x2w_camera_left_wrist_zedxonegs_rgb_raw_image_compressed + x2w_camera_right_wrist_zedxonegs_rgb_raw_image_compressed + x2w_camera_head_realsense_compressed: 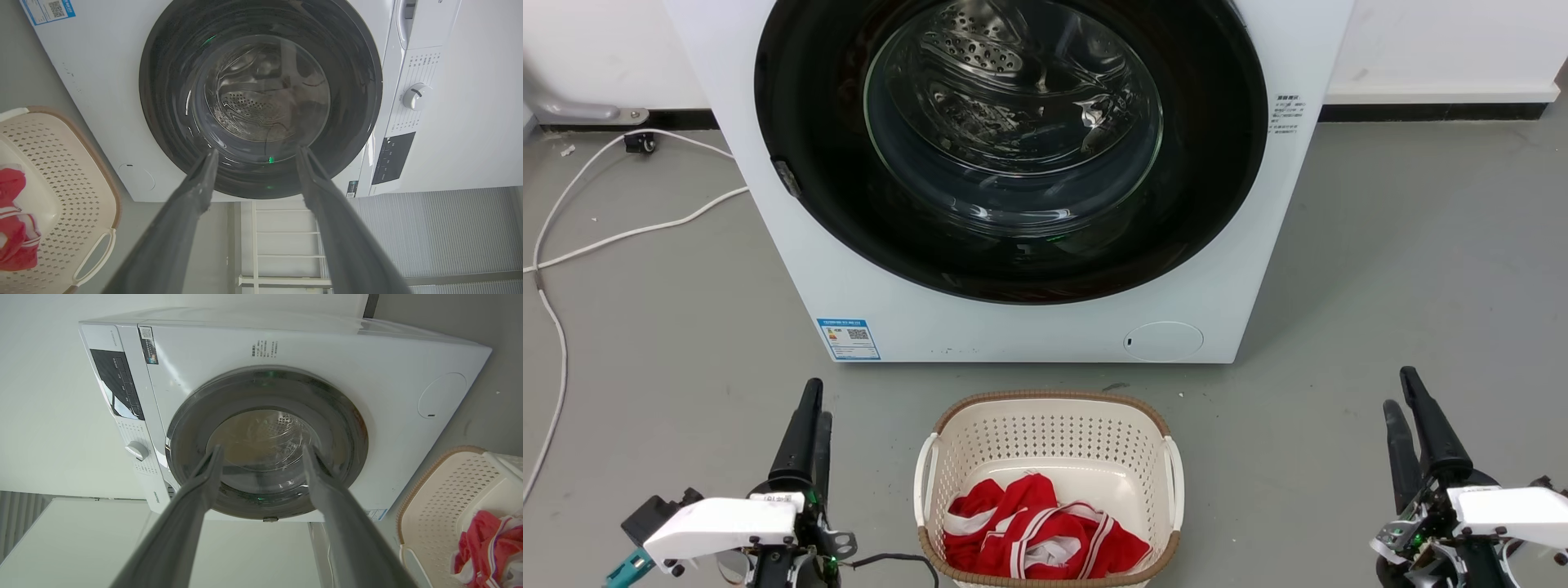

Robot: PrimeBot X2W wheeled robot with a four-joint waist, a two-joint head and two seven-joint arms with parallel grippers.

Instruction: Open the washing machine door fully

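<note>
The grey floor point(1380, 269) carries the white washing machine point(980, 331) against the wall, a cream laundry basket point(1045, 398) just in front of it, and a white cable point(621, 235) trailing at the left.

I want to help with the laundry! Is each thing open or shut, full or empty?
washing machine door: shut
washing machine: drum looks empty
round flap: shut
basket: partly full
red and white cloth: crumpled in the basket
left tool: open, holding nothing
right tool: open, holding nothing
</note>
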